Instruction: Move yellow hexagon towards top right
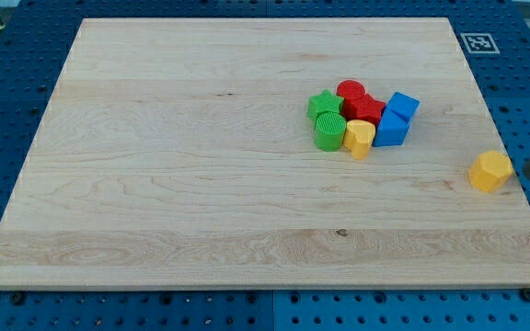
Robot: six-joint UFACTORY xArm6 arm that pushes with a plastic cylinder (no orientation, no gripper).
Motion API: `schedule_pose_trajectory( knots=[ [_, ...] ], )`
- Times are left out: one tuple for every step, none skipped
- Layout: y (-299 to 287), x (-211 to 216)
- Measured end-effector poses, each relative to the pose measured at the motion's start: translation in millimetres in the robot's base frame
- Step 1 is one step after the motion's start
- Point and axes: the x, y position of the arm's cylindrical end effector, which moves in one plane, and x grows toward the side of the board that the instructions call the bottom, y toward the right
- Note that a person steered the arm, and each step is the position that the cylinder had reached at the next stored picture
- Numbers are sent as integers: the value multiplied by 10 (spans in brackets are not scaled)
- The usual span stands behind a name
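Note:
The yellow hexagon (490, 171) lies alone near the board's right edge, a little below mid-height. My tip (526, 173) shows at the view's right edge, just right of the hexagon, very close to it; I cannot tell whether it touches. The rod runs up and right out of the view.
A tight cluster sits left of and above the hexagon: green star (323, 104), green cylinder (329, 131), red cylinder (351, 90), red star (367, 108), two blue blocks (402, 105) (390, 130), and a second yellow block (359, 138). The wooden board (201, 184) lies on a blue pegboard; a marker tag (478, 42) is at the top right.

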Motion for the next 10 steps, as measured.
schedule_pose_trajectory(
  knots=[
    [-102,12],
    [-244,93],
    [-261,164],
    [-262,404],
    [-421,455],
    [-476,338],
    [-496,123],
    [-745,-45],
    [-979,-79],
    [-999,-93]
  ],
)
